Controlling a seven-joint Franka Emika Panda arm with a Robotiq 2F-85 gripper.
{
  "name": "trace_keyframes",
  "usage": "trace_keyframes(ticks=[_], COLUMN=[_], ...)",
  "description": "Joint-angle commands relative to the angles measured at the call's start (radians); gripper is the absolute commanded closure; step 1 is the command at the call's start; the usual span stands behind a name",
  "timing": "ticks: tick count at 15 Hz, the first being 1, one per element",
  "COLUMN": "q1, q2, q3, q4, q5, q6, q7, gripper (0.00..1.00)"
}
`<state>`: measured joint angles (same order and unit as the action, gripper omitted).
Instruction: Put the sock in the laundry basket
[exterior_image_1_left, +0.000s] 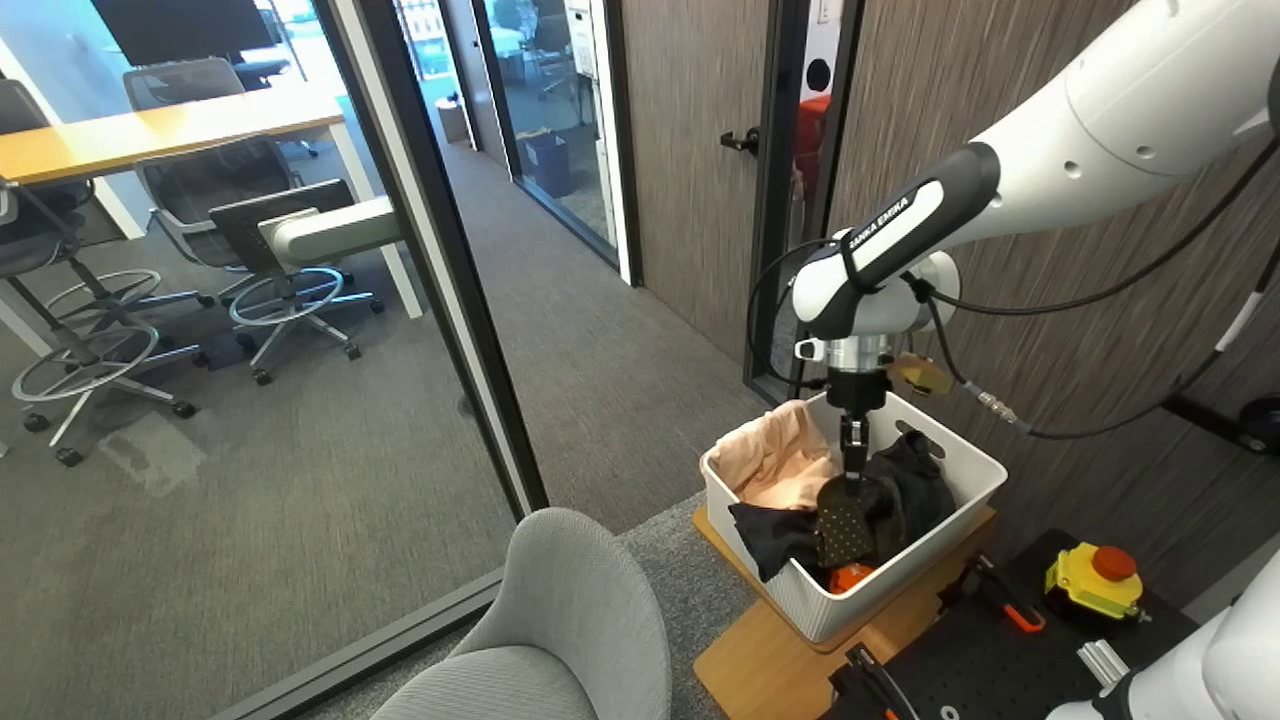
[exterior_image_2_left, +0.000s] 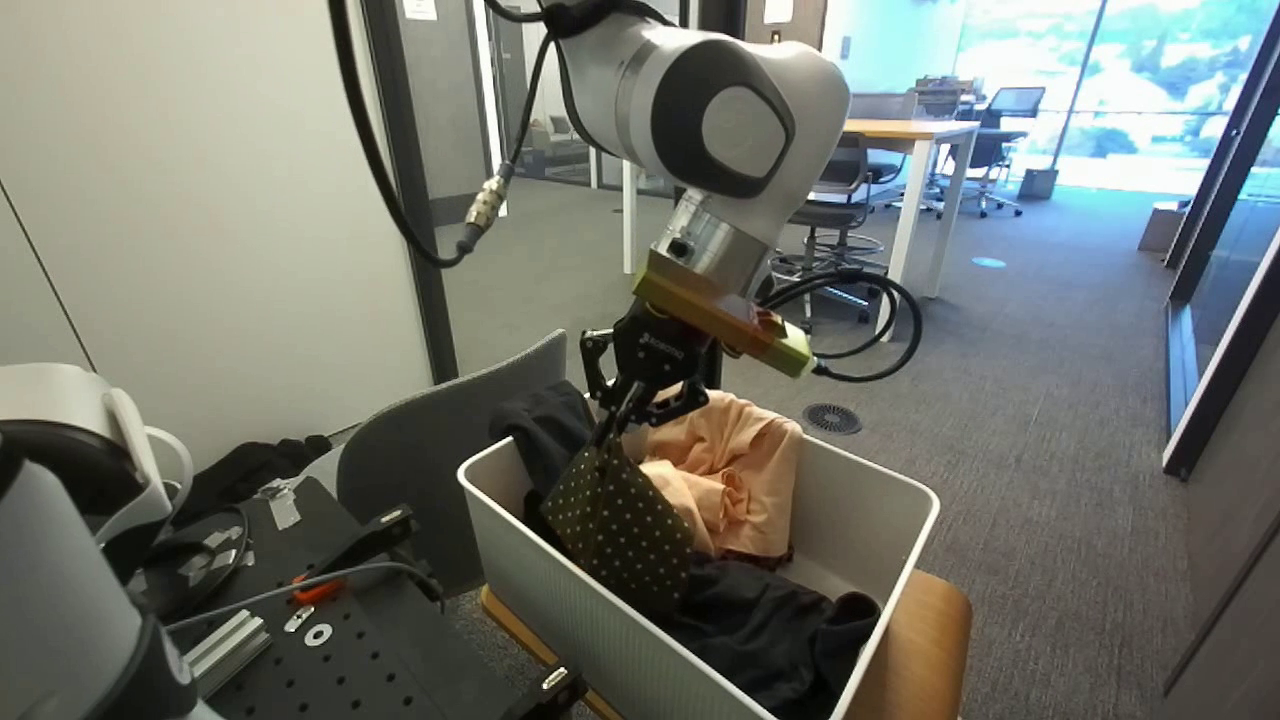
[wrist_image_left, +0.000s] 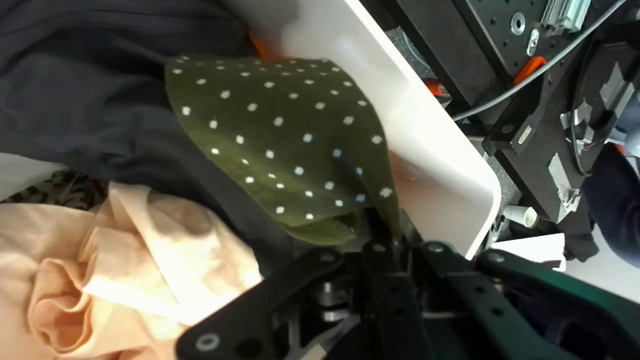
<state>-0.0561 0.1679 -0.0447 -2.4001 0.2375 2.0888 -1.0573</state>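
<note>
Two fingers of the pincer (wrist_image_left: 391, 226) press together on one end of the sock (wrist_image_left: 280, 140), an olive piece with white dots. Directly above the pincer is the white arm (exterior_image_1_left: 1080, 130). The rest of the sock hangs loose below the fingertips, inside the laundry basket (exterior_image_2_left: 600, 635) and close to one long wall; whether its lower edge touches the clothes beneath, I cannot tell. Just under it a black garment (exterior_image_2_left: 770, 620) lies rumpled. Near that, a peach cloth (exterior_image_2_left: 740, 470) is bunched in folds and covers part of the rim in an exterior view. A scrap of dark patterned fabric (wrist_image_left: 65, 190) shows between the two, and an orange item (exterior_image_1_left: 850, 577) lies near a corner.

The basket, white and upright, sits on a wooden counter (exterior_image_2_left: 930, 640). Just beside it stands a black perforated platform (exterior_image_2_left: 370, 665) carrying a washer (exterior_image_2_left: 318, 634) and a yellow box with a red button (exterior_image_1_left: 1095, 585). Near another side is a grey chair (exterior_image_1_left: 590, 600).

Farther off, a wood-grain door (exterior_image_1_left: 690, 170) bears a black handle (exterior_image_1_left: 742, 141). Well beyond, a desk (exterior_image_1_left: 170, 125) stands among office chairs (exterior_image_1_left: 215, 180), and in an exterior view bright windows (exterior_image_2_left: 1130, 100) show at the back.
</note>
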Motion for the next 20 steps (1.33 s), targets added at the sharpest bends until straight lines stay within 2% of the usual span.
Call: trace_keyframes(ticks=[1,8,9,12,18,20], q1=[-0.023,-0.042,-0.044,-0.050,-0.055,-0.051], q2=[0.068,0.135,0.140,0.146,0.117,0.069], q3=[0.029,0.060,0.062,0.065,0.058,0.050], q4=[0.034,0.069,0.074,0.082,0.069,0.038], q5=[0.053,0.067,0.064,0.058,0.046,0.035], q6=[0.012,0.008,0.006,0.001,0.001,0.006], q7=[-0.038,-0.037,-0.030,-0.023,0.008,0.053], gripper=[0.91,0.93,0.73,0.60,0.13,0.01])
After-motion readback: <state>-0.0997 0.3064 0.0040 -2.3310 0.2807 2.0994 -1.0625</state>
